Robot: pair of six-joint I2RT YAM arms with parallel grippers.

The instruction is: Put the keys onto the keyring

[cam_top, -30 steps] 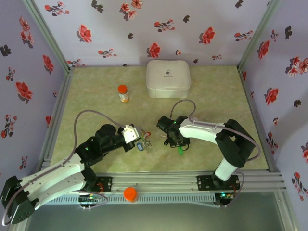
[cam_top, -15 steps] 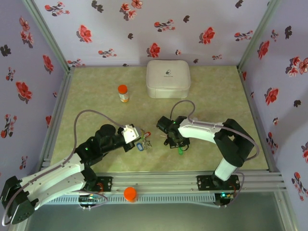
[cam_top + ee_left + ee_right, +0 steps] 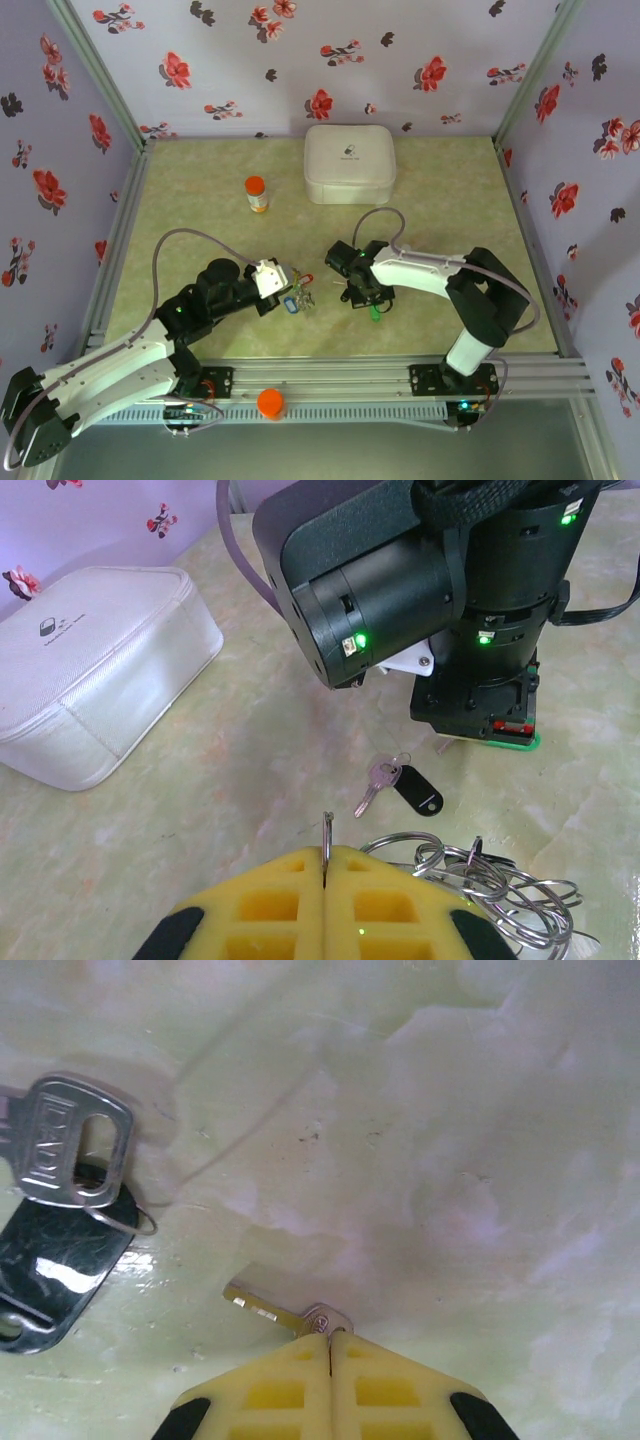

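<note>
Overhead view: even, soft light; I see only faint shadows. Left wrist: sharp mid-frame, green LEDs (image 3: 358, 640) bloom between 12 and 2 o'clock. Right wrist: table (image 3: 450, 1110) soft-focused; glare on dark key tag (image 3: 50, 1260) at 9 o'clock.

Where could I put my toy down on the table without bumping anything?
Bare table stretches from the white case to the right wall, and from the orange-capped bottle to the left wall. The front middle is crowded: the left gripper, jaws shut on the keyring, sits close to the right gripper, jaws shut on a key.
</note>
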